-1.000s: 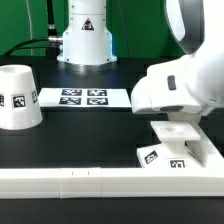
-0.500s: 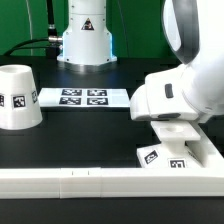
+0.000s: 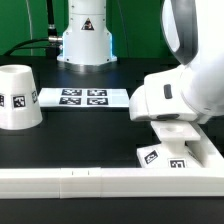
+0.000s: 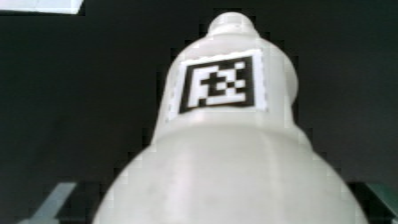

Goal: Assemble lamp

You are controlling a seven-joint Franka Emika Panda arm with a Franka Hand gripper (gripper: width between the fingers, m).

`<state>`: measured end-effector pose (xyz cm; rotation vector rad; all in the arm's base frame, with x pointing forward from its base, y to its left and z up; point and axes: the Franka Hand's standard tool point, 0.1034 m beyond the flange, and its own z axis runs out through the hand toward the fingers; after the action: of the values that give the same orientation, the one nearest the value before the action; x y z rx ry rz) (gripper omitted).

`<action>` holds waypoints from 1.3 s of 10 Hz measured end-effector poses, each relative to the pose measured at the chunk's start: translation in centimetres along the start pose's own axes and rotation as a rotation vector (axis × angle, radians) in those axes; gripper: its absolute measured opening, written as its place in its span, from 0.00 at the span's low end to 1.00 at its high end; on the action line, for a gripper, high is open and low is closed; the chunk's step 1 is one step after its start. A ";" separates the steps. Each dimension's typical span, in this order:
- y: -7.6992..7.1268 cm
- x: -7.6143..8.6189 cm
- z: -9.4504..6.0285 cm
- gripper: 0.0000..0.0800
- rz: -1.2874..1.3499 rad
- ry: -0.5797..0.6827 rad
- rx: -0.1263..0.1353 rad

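Note:
The bulb (image 4: 222, 120) fills the wrist view, a white ball-topped cylinder with a square tag, its wide body lying between my two fingertips (image 4: 54, 200). My gripper (image 4: 210, 205) is shut on it. In the exterior view the gripper's hand (image 3: 180, 92) hangs low behind the blocky square base (image 3: 172, 150) at the exterior view's right, and the hand hides the bulb. The cup-like shade (image 3: 18, 97) stands mouth down, far off at the exterior view's left.
The marker board (image 3: 84, 97) lies flat at the back middle, in front of the arm's pedestal (image 3: 86, 38). A long white rail (image 3: 90, 182) runs along the front edge, touching the base's front side.
The hand has come down a little toward the base since one second ago. It has stayed still over the last half second.

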<state>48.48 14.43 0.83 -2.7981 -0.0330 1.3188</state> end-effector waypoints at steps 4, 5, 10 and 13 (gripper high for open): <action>1.8 -3.8 -5.6 0.72 -0.111 0.023 0.018; 2.3 -5.2 -7.3 0.72 -0.113 0.015 0.022; 2.3 -4.5 -9.9 0.72 -0.116 0.109 0.027; 4.3 -4.6 -13.5 0.72 -0.143 0.296 0.045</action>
<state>55.95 9.49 12.72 -2.8581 -0.1848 0.8560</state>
